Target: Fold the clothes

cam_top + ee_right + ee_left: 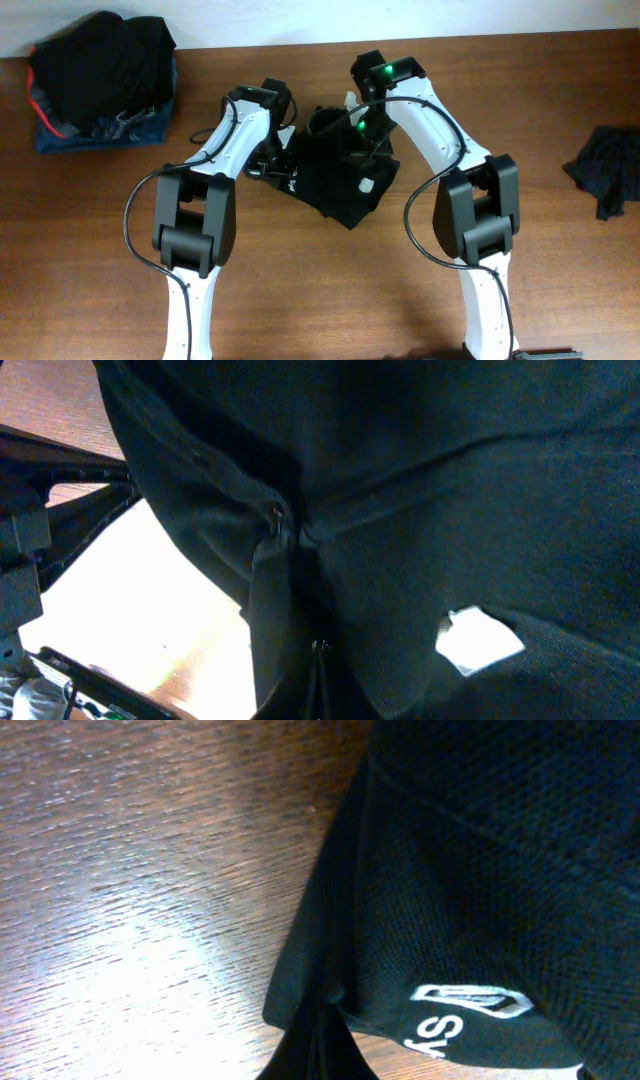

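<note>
Overhead: T-shirt [328,185] sits bunched mid-table between our two arms. Left gripper [272,165] and right gripper [364,148] are each clamped tight on its cloth. We read this as the spread-out step, with no fold made yet. Next move calls for releasing the cloth. Clothes pile [100,80] far left and dark garment [605,170] far right are both well apart, so nothing blocks us.
Left wrist: cloth gathers toward our jaws, white logo [470,1010] showing, bare table [120,870] beside.
Right wrist: same pinch, white tag [480,640] visible, fingers showing against fabric.
</note>
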Controlling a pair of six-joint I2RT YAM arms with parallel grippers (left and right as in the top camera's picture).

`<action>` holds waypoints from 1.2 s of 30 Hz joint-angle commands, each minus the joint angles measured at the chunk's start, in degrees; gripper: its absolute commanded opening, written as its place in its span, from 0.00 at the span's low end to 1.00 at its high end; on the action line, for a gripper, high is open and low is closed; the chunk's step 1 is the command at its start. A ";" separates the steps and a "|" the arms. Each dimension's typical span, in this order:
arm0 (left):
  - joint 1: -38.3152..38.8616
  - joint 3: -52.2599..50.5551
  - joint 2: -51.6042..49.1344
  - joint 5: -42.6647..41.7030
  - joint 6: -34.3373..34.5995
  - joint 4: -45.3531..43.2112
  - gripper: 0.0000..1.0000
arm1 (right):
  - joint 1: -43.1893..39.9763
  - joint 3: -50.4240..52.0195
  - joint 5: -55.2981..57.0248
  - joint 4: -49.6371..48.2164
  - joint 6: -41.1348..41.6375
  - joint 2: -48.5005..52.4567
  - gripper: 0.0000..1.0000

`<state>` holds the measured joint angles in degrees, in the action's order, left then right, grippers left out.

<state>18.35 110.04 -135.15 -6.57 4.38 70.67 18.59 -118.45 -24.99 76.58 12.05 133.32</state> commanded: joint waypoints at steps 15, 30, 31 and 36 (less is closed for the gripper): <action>-0.31 -0.52 0.13 1.51 0.76 -0.07 0.01 | 0.63 0.24 -9.09 -0.50 1.73 1.29 0.04; -2.84 -0.52 0.13 1.88 0.83 -0.09 0.01 | 1.22 -0.13 -14.69 3.13 -8.85 -1.66 0.04; -2.93 -0.52 0.13 1.88 0.83 -0.09 0.01 | 1.73 -0.13 -14.73 2.86 -8.85 -1.66 0.04; -2.91 -0.52 0.13 1.84 0.83 -0.04 0.01 | 1.57 -0.63 -24.87 2.10 -12.87 -1.68 0.04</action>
<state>15.99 110.04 -135.15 -6.39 4.38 70.67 20.47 -118.26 -41.45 78.83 3.40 133.88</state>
